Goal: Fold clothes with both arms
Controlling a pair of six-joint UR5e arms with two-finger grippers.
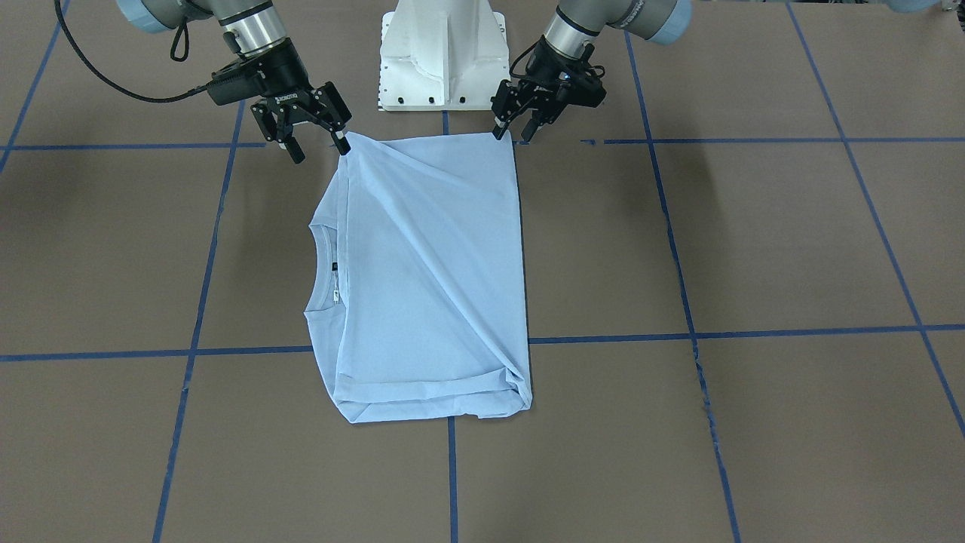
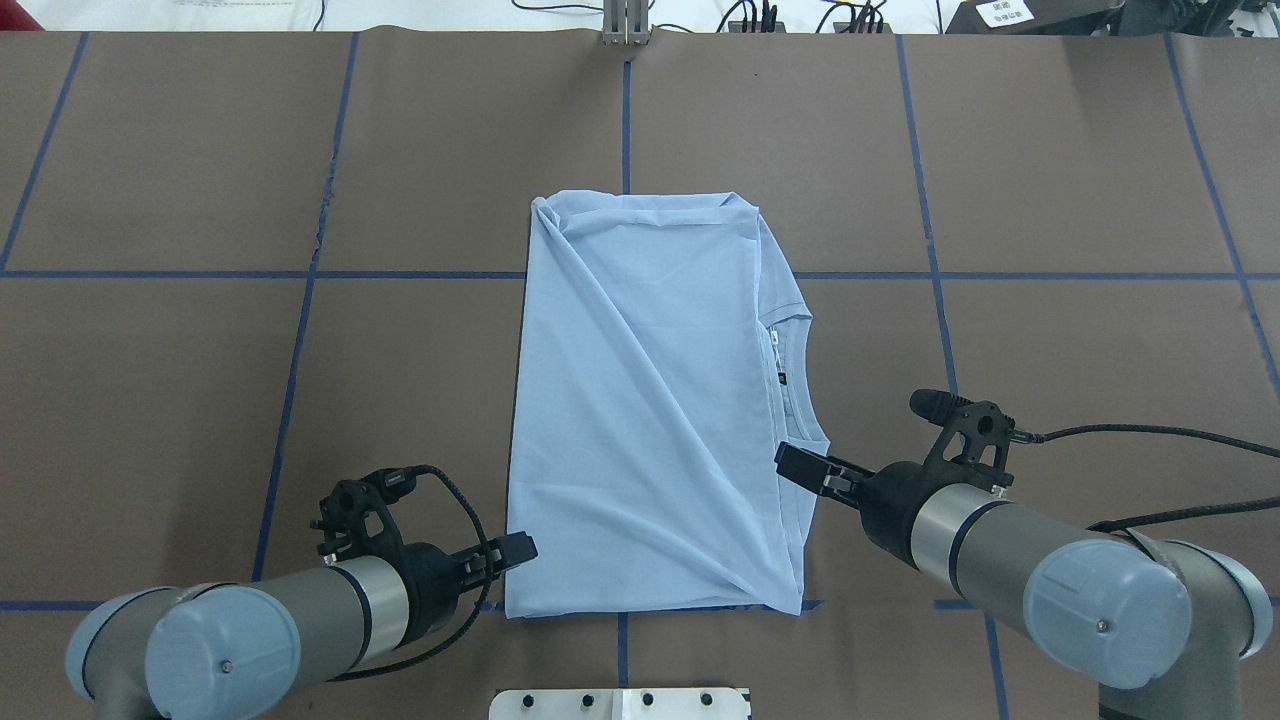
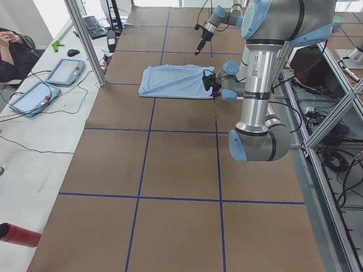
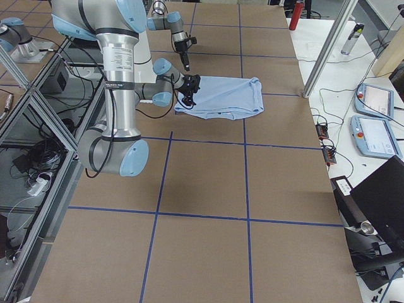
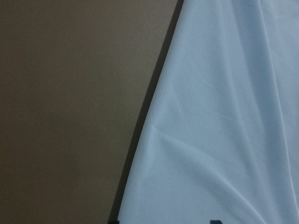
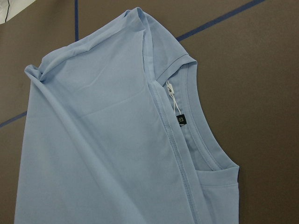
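The clothes are one pale light-blue T-shirt, lying folded into a tall rectangle on the brown table. Its collar and dark neck label point to the robot's right, and no print shows. My right gripper hangs open above the shirt's near right part, holding nothing. My left gripper sits low at the shirt's near left corner, fingers apart, with no cloth seen between them. The left wrist view shows only the shirt's edge and the table.
The white pedestal base stands just behind the shirt's near edge. Blue tape lines grid the brown table. A side bench with tablets, a metal post and a seated person lie beyond the far edge.
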